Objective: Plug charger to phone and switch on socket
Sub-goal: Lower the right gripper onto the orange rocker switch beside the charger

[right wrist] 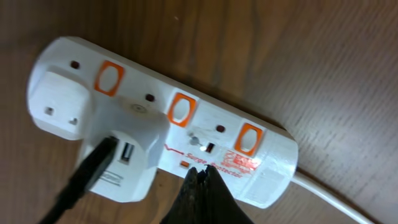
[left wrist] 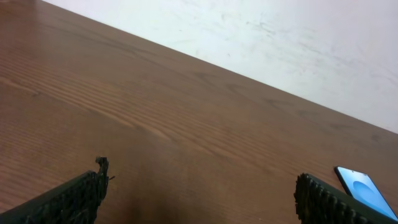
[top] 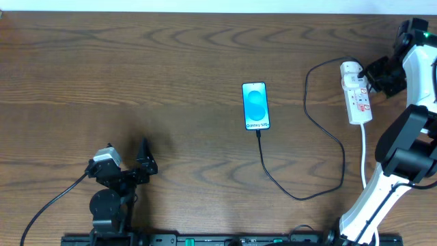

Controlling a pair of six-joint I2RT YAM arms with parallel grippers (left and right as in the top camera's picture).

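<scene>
Pinched-together right gripper (right wrist: 200, 179) fingertips are pointing at the socket (right wrist: 186, 118), just beside its white adapter (right wrist: 127, 155). Mid-table, the charger (top: 261, 152) is meeting the phone (top: 255, 105). Far off, the left gripper (left wrist: 202, 177) is gaping wide over the brown wooden table (left wrist: 155, 112), with a pale wall (left wrist: 261, 37) behind.

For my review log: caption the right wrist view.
Shut black end effector at white power strip with orange switches; black cable plugged into white adapter.

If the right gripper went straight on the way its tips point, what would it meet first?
Most likely the narrow white power strip with orange-red switches: the right gripper, fingertips together, aims at its top face by the red print. The remaining gap is hard to judge.
</scene>
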